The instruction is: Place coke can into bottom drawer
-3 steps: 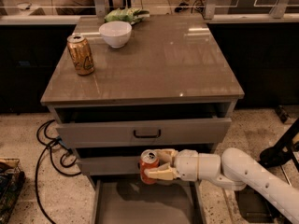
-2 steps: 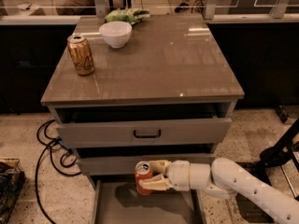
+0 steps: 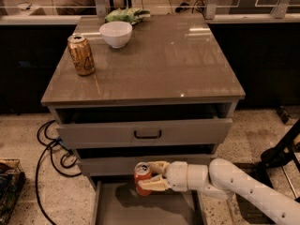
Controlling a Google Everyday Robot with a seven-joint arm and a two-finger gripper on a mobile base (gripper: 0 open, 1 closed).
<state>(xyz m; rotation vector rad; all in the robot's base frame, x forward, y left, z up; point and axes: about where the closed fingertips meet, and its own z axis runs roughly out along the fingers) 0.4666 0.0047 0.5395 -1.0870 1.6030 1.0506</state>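
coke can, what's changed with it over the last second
The small red coke can, held in the white arm's gripper, moved left and down, from beside the drawer fronts to over the open grey bottom drawer tray. The grip is unchanged; nothing was let go. The gold-brown can, white bowl and upper drawers stayed put.
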